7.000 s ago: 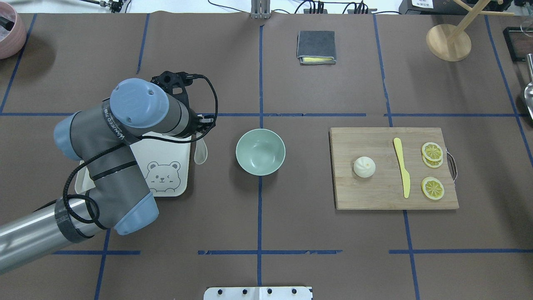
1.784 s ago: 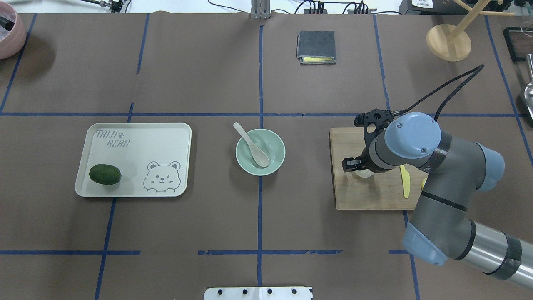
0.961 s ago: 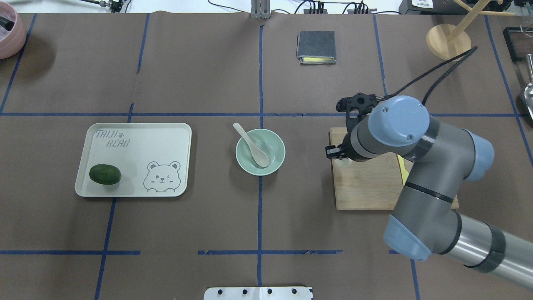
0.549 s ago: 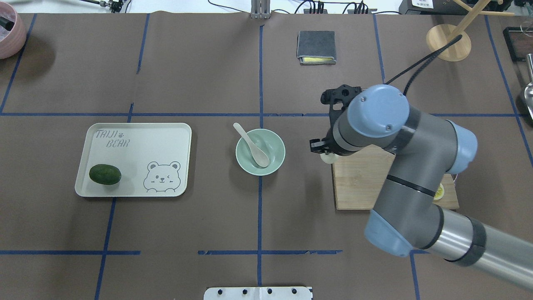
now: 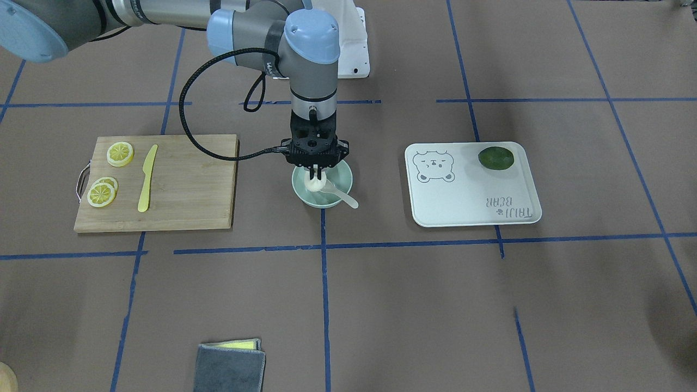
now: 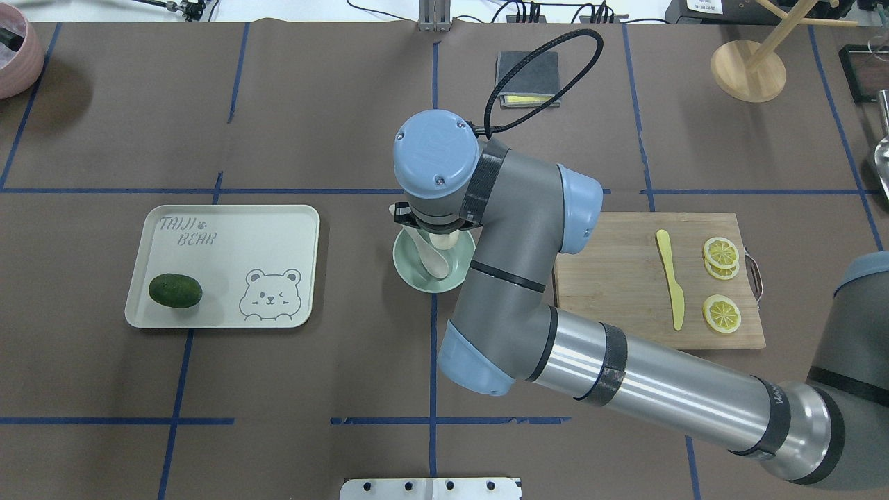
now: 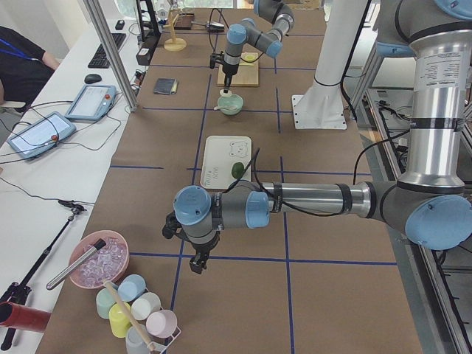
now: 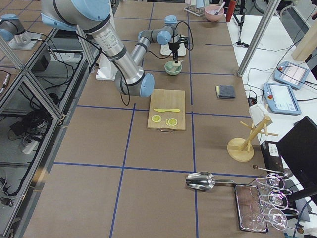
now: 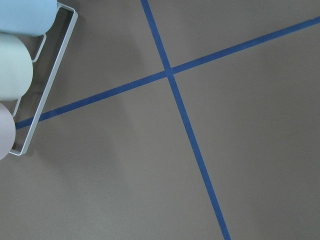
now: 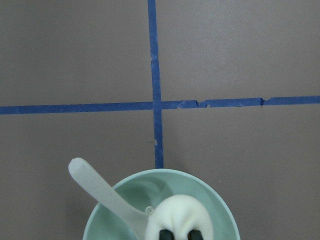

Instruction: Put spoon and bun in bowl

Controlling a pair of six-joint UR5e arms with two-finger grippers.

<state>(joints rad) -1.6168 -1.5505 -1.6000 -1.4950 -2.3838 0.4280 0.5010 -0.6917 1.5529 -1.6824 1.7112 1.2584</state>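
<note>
At table centre, beside tape-line crossing:
- Right gripper (image 5: 315, 175): pointing straight down into bowl (image 6: 417, 279), fingers clamped on bun (image 10: 180, 217).
- Left gripper (image 7: 197, 264): at table's left end, well apart from task items. Apart or together: cannot tell.
- Bowl: upright on table.
- Spoon (image 10: 100, 187): scoop inside bowl, handle leaning out over rim. Step done.
- Bun: held at or above bowl rim, beside spoon scoop. Not resting on bowl floor.
- Remaining, by judgement: release bun, lift arm clear.
</note>
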